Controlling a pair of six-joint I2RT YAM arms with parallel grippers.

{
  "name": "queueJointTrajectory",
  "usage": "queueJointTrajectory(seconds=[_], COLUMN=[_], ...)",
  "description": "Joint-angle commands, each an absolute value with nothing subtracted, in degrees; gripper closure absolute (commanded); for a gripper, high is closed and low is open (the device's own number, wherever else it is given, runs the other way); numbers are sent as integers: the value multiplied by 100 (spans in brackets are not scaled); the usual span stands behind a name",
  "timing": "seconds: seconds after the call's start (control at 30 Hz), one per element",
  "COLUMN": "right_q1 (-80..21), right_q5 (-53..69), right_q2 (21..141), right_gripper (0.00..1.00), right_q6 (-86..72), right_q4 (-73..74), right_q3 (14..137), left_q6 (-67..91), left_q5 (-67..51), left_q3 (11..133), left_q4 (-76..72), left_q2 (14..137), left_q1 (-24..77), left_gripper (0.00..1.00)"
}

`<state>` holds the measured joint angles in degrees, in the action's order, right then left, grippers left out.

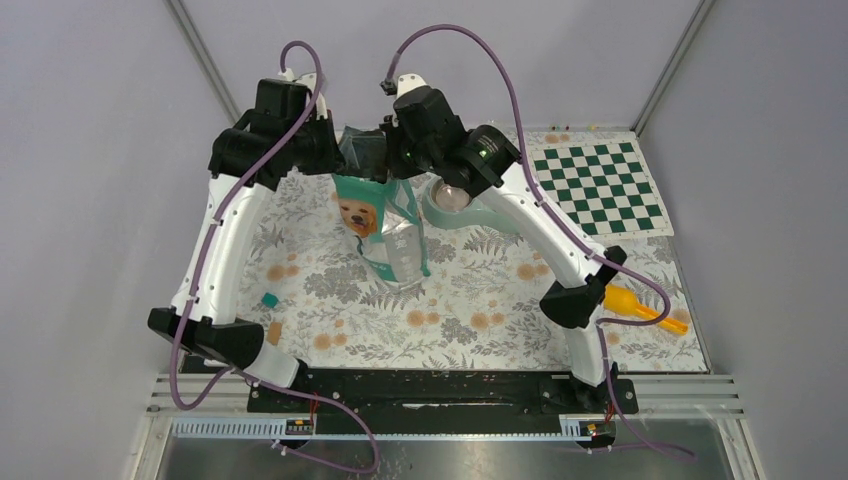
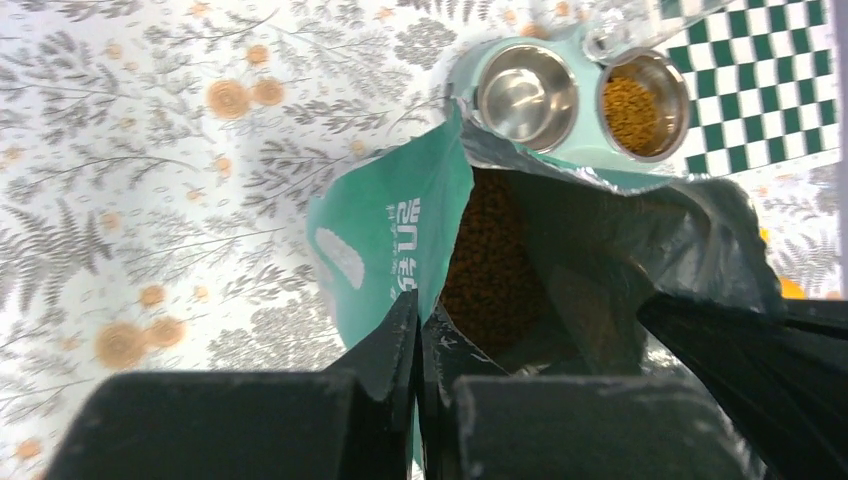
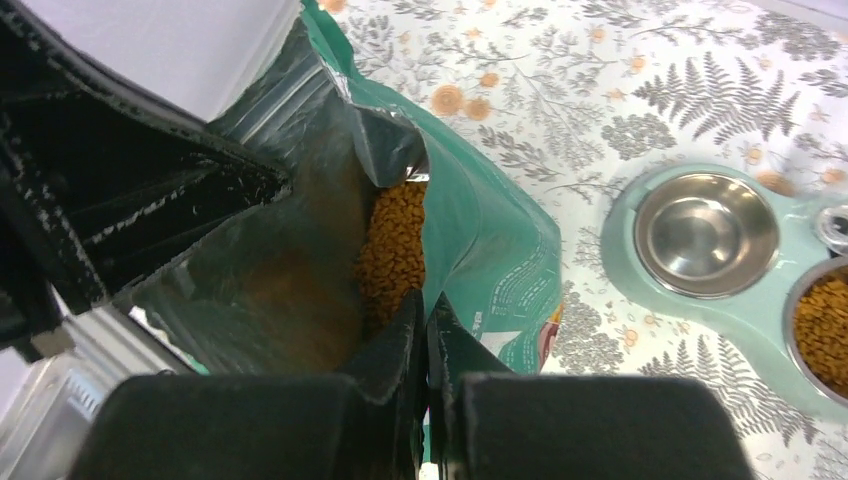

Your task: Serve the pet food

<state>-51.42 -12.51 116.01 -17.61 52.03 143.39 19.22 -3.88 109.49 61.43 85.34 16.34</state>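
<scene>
Left wrist: pet food (image 2: 490, 265), brown pellets, heaped in bag (image 2: 385, 225); left gripper (image 2: 420, 340), right gripper (image 3: 428, 335) jaws seemingly pinching its rim.

The bag (image 1: 375, 215) stands upright, its mouth held wide between the left claw (image 2: 420, 310) and the right claw (image 3: 425, 305), each pinched on an opposite lip, so the pet food (image 2: 495, 270) inside is reachable only from straight above, through the gap between the two crowding wrists. The right arm (image 1: 545, 230) overhangs the feeder (image 2: 590, 150) just beside the bag, and the scoop (image 1: 640, 305) lies tucked by its elbow. In front of the bag the surface (image 1: 470, 285) lies open, with a small teal block (image 1: 269, 299) off to the left
</scene>
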Motion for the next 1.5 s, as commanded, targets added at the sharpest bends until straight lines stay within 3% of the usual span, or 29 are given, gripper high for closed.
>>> queueJointTrajectory(seconds=[0.0, 0.17, 0.4, 0.43, 0.47, 0.53, 0.63, 0.77, 0.97, 1.13, 1.33, 1.47], right_q1=[-5142, -5234, -5391, -5402, -5412, -5418, -5415, -5414, -5348, -4567, -2804, -1503], right_q5=[-325, -211, -160, -151, -141, -72, -105, -327, -1206, -1807, -1764, -1896], right_q2=[11308, 10807, 10797, 10851, 10900, 11004, 11085, 10976, 10505, 9340, 7484, 6571], right_gripper=[100, 100, 100, 94, 80, 56, 36, 28, 19, 14, 4, 3], right_q6=[-2011, -2344, -2801, -2858, -2896, -2931, -2900, -2723, -2142, -2291, -3315, -3947], right_q4=[4482, 3695, 3178, 3237, 3297, 3478, 3755, 3850, 4344, 4708, 4325, 4343], right_q3=[14984, 14703, 14429, 14401, 14344, 14234, 14164, 14141, 13808, 11911, 8253, 6602], left_q6=[1578, 1331, 1221, 1234, 1253, 1262, 1282, 1268, 1324, 1352, 1552, 1672], left_q5=[91, -154, -192, -144, -123, -148, -36, 203, 95, -1047, -2181, -2480], left_q3=[12343, 13101, 12625, 12459, 12225, 11569, 10784, 10785, 10950, 10755, 10229, 10070], left_q4=[5570, 5451, 5169, 5165, 5140, 4893, 4502, 4560, 4593, 4545, 4313, 4230], left_q2=[8397, 8356, 7990, 7916, 7814, 7499, 7061, 6999, 6861, 6623, 6388, 6419], left_q1=[1280, 1126, 1064, 1061, 1063, 1060, 1061, 1064, 1063, 1055, 1063, 1063], left_gripper=[100, 100, 100, 100, 93, 64, 41, 31, 25, 21, 18, 18])
